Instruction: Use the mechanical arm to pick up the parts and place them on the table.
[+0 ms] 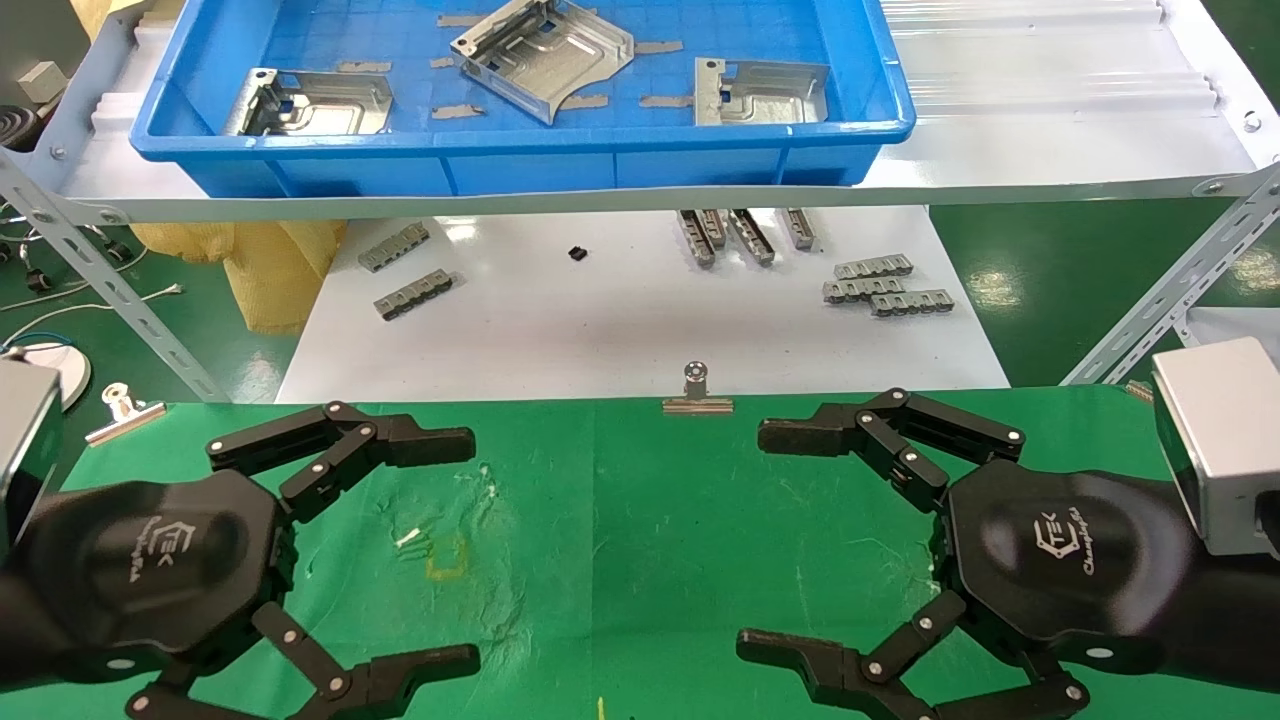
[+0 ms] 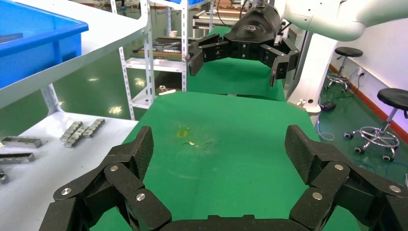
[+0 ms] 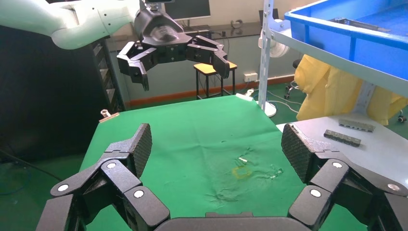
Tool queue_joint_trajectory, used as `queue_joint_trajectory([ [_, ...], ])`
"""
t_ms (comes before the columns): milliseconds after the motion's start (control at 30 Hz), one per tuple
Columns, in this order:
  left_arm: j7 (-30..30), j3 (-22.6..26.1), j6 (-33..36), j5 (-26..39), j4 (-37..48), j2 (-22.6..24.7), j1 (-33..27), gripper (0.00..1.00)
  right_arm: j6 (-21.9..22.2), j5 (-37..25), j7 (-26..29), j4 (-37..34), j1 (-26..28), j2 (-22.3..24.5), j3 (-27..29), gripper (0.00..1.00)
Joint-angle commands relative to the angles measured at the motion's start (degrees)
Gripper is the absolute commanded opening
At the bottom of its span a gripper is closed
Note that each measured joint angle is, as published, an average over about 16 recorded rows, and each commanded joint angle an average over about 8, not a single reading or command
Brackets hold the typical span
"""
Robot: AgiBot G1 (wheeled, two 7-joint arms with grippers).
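Observation:
Three silver stamped parts lie in a blue tray [image 1: 520, 140] on the upper shelf: one at its left [image 1: 312, 103], one tilted in the middle [image 1: 545, 52], one at its right [image 1: 762, 92]. My left gripper [image 1: 472, 552] hovers open and empty over the near left of the green table [image 1: 640, 520], close to a faint yellow square mark [image 1: 447, 558]. Its own view shows its fingers spread wide [image 2: 219, 149] over bare cloth. My right gripper [image 1: 752, 540] is open and empty at the near right, facing the left one [image 3: 216, 149].
Small grey ribbed strips lie on the white tabletop under the shelf, in groups at the left [image 1: 412, 295], the middle [image 1: 745, 235] and the right [image 1: 885, 285]. Binder clips hold the cloth's far edge [image 1: 697, 392] and left corner [image 1: 125, 410]. Slanted shelf struts stand at left [image 1: 100, 290] and right [image 1: 1170, 300].

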Motion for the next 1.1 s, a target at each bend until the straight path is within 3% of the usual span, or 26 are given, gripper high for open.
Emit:
queue_joint_trajectory([
  [33,0.00,0.00,0.00,0.00,0.00,0.00,0.00,1.00,0.00,0.00,0.00,0.00,0.00,0.00,0.00,0.20],
  [133,0.00,0.00,0.00,0.00,0.00,0.00,0.00,1.00,0.00,0.00,0.00,0.00,0.00,0.00,0.00,0.12],
  [167,0.00,0.00,0.00,0.00,0.00,0.00,0.00,1.00,0.00,0.00,0.00,0.00,0.00,0.00,0.00,0.00],
  [1100,0.00,0.00,0.00,0.00,0.00,0.00,0.00,1.00,0.00,0.00,0.00,0.00,0.00,0.00,0.00,0.00],
])
